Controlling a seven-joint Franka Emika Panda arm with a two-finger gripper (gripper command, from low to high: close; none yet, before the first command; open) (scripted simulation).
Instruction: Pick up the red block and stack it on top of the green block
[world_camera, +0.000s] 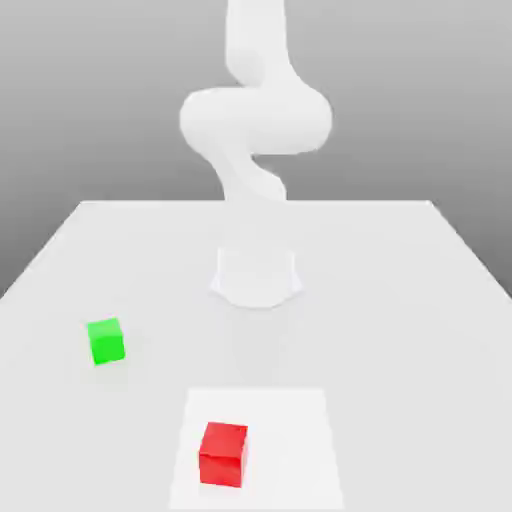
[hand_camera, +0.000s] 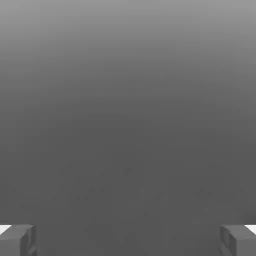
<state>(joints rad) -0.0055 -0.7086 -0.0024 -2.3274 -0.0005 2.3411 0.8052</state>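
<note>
Exterior view: red block (world_camera: 223, 455) on white patch (world_camera: 290, 440), green block (world_camera: 106, 342) apart; hand view: gripper (hand_camera: 128, 241) fingers apart.

I see both the red block (world_camera: 223, 455) and the green block (world_camera: 106, 341) with plain matt faces. My arm (world_camera: 256, 120) looks smooth, and the bench (world_camera: 380, 300) looks smooth also.

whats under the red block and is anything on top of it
The red block sits on a white square on the table; nothing is on top. Whatever its underside covers can't be seen.
</note>
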